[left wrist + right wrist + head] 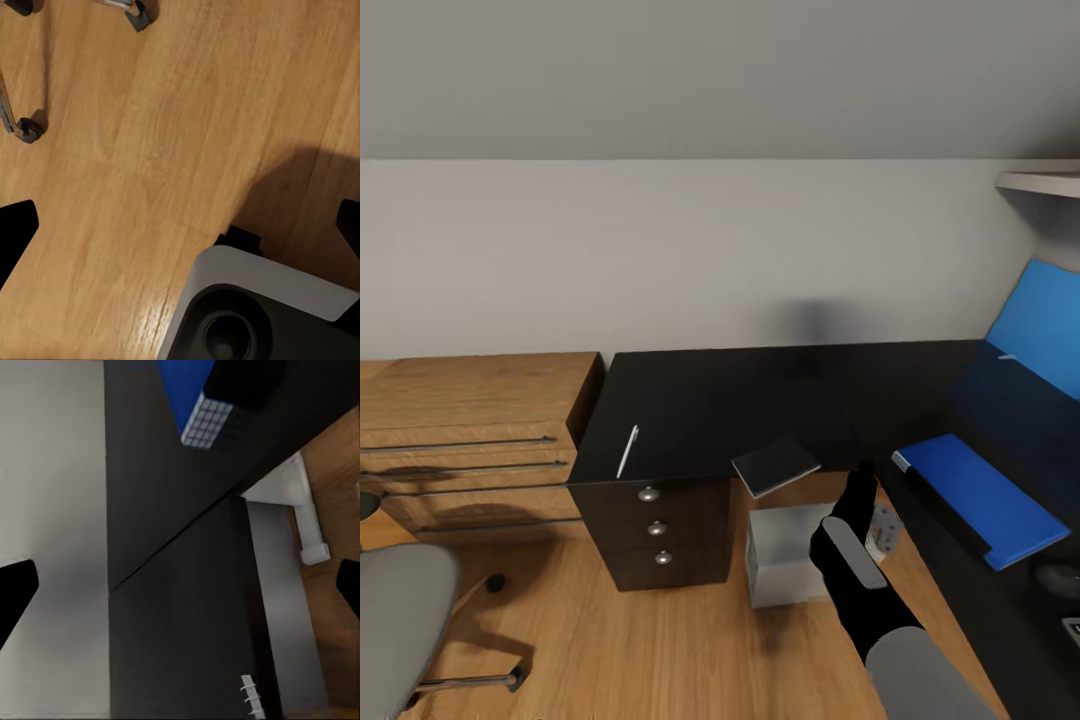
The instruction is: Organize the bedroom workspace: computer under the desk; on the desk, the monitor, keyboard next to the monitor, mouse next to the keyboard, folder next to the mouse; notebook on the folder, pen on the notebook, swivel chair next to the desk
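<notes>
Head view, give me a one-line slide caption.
Right gripper raised beside the black desk holding notebook, pen and blue folder.

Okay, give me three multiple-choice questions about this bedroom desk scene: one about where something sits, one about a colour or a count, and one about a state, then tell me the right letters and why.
1. Where does the pen lie?
A. on the black desk's top, above the drawers
B. on the swivel chair's seat
C. on the wooden floor

2. How many round knobs show on the black desk's drawer stack?
A. one
B. three
C. five

3. What is the right claw doing?
A. gripping the blue folder
B. holding nothing
C. gripping the pen

Answers:
1 A: the white pen rests on the dark top near its left end.
2 B: three knobs sit one below another.
3 B: the right wrist view shows its fingers apart with nothing between; the folder lies apart on the desk.
</notes>
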